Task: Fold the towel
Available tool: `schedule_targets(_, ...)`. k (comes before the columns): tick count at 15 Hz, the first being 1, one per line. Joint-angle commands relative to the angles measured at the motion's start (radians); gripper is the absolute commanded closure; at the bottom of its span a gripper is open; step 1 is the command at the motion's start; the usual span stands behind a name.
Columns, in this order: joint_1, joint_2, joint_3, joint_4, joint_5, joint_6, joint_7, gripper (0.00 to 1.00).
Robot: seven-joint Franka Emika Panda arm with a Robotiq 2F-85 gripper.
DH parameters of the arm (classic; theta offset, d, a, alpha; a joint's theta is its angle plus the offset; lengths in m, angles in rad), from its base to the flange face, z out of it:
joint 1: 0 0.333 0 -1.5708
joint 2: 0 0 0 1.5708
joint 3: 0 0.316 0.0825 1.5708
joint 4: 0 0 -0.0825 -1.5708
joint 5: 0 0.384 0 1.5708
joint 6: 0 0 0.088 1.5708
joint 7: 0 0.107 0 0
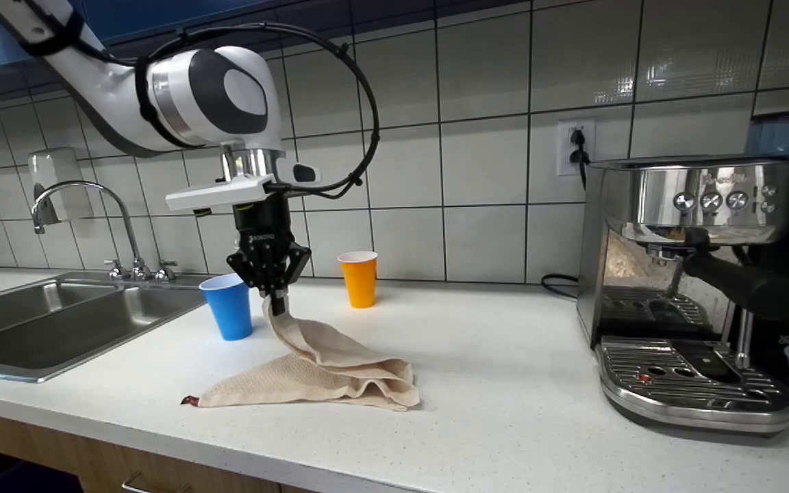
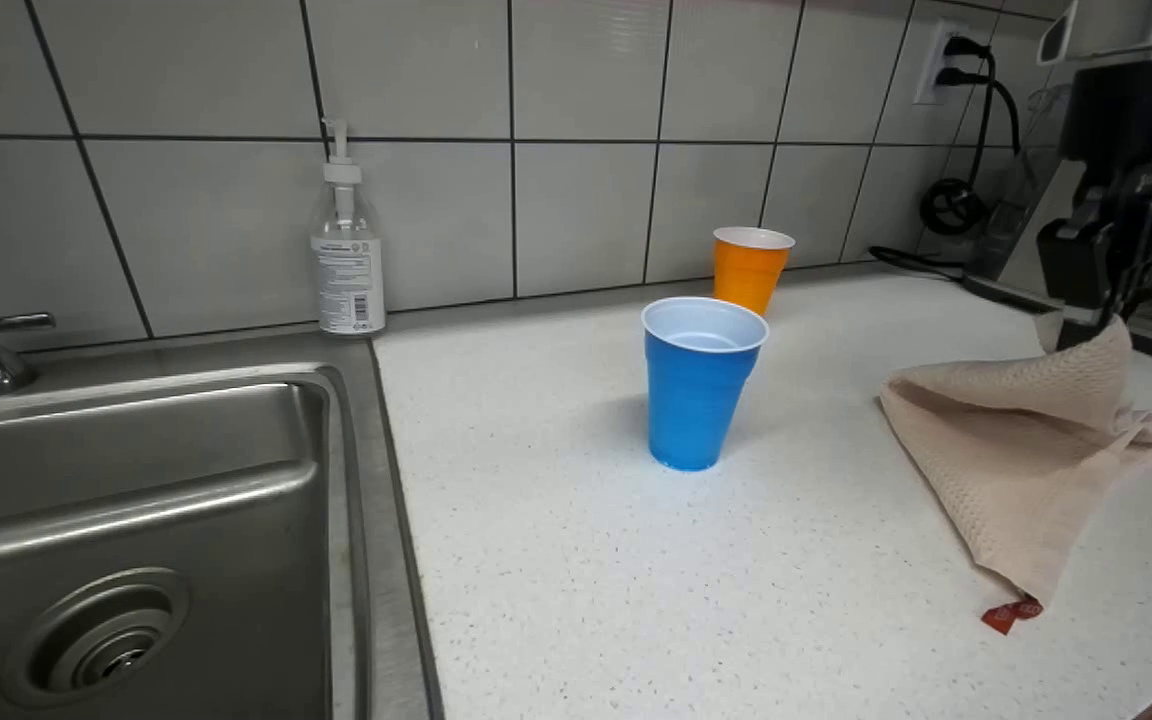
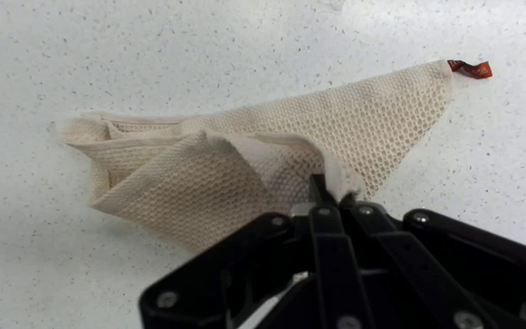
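Speckled white counter [image 1: 490, 438], hand [image 1: 277, 305] pinching beige towel [image 1: 340, 373]; steel sink [image 2: 386, 580], espresso machine [image 1: 641, 274], tiled wall [image 1: 483, 157] behind

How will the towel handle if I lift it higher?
The towel will probably hang limp: it droops in soft folds from the gripper. It should feel light, given its open mesh weave. It may also partly unfold, since its layers gap loosely.
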Motion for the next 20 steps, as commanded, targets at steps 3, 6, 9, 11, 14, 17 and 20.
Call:
schedule_targets(3, 0.007, -0.037, 0.026, -0.076, -0.053, 0.052, 0.074, 0.99)
schedule_targets(6, 0.007, -0.039, 0.031, -0.102, -0.071, 0.071, 0.084, 0.99)
schedule_targets(9, 0.008, -0.033, 0.031, -0.116, -0.066, 0.081, 0.081, 0.99)
schedule_targets(11, 0.008, -0.031, 0.032, -0.124, -0.062, 0.082, 0.081, 0.99)
schedule_targets(14, 0.011, -0.031, 0.036, -0.139, -0.06, 0.089, 0.084, 0.99)
schedule_targets(17, 0.015, -0.035, 0.045, -0.154, -0.061, 0.092, 0.09, 0.99)
schedule_targets(20, 0.019, -0.033, 0.049, -0.162, -0.067, 0.092, 0.105, 0.65)
